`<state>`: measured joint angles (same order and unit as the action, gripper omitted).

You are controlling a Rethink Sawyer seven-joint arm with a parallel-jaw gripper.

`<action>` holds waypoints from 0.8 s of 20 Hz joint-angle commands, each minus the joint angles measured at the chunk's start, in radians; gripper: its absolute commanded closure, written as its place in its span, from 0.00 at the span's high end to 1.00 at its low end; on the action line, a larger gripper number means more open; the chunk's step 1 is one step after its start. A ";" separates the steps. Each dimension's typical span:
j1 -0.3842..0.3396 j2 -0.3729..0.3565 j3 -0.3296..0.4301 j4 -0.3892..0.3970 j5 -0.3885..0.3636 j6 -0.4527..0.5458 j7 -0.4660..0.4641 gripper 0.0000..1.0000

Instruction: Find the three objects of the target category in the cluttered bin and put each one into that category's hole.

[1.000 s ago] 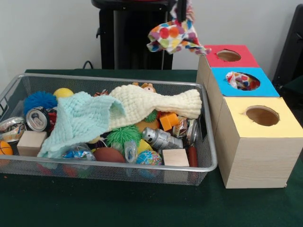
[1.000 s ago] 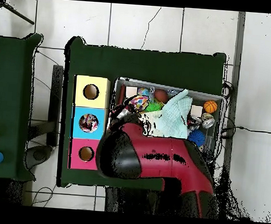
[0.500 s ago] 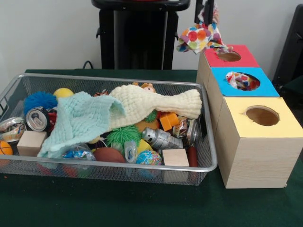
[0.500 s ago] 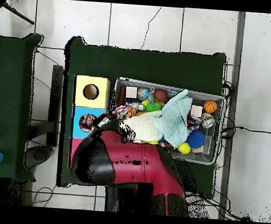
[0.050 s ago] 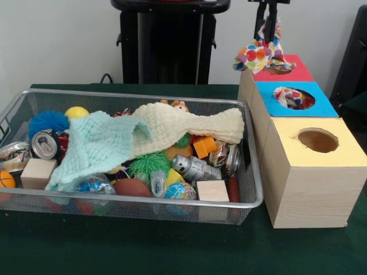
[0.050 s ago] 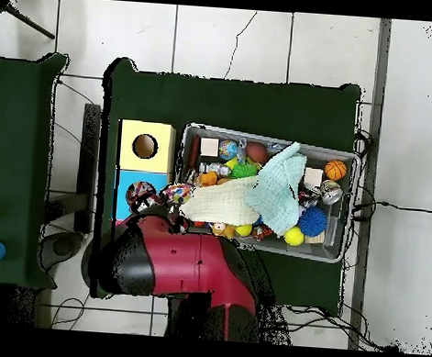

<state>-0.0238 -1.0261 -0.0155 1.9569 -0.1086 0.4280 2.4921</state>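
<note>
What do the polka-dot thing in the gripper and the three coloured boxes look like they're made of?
The polka-dot piece hanging from the gripper looks like soft printed fabric: it drapes in limp folds. The box with the yellow top shows pale wood grain on its sides, likely plywood; all three tops look matte painted.

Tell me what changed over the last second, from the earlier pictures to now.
The gripper, shut on the polka-dot cloth, carried it in the front view from left of the boxes rightward and slightly down, so it now hangs at the red box by its hole. Nothing was released. The wire bin with its contents, the blue box with a cloth already in its hole, and the yellow box stayed put.
</note>
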 commanded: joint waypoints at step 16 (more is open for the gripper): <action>0.178 0.188 -0.217 -0.001 0.224 -0.136 0.301 0.00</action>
<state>0.1471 -0.9009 -0.1932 1.9565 0.0472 0.3553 2.5262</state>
